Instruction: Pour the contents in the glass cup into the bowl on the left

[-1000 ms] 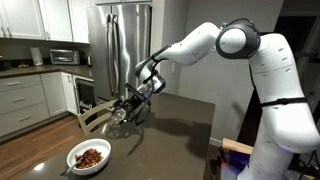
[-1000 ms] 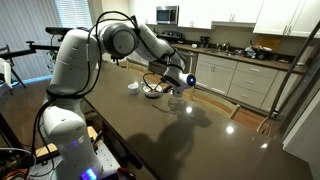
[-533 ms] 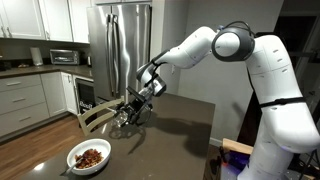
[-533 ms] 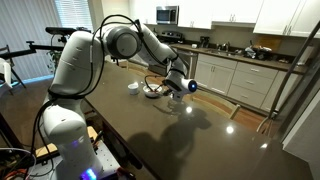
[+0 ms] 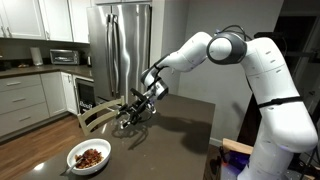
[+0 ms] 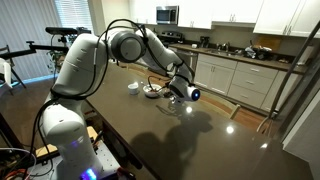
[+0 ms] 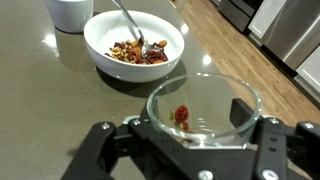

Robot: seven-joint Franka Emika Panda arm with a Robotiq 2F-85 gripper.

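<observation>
Far left in the wrist view there's a white cup (image 7: 72, 12) parked on the surface (image 7: 40, 100), and it's no part of this play. Next along is the bowl (image 7: 100, 58), a heap of reddish-brown bits (image 7: 140, 50) in it and a utensil (image 7: 128, 15) whose handle pokes up and away. Moving right, here's the gripper (image 7: 200, 135), clamped tight on the glass (image 7: 240, 110), a finger on each side of the wall, mouth facing the camera. Down inside sit a few bits, mostly red, which look like all that's left. The glass is near the bowl but not over it, beside its near edge with bare surface under it. In an exterior view the gripper (image 6: 178, 93) hangs just beside the bowl too. So, by my read, the pour is finished, and tipping from here would drop those bits on the surface. The smart move is to lower the glass onto the surface beside the bowl. Come down clear of the bowl so nothing clinks, then let go slowly. Those bits may cling to the glass. Smooth glass can slip, so I'd hold this squeeze until it's down.
</observation>
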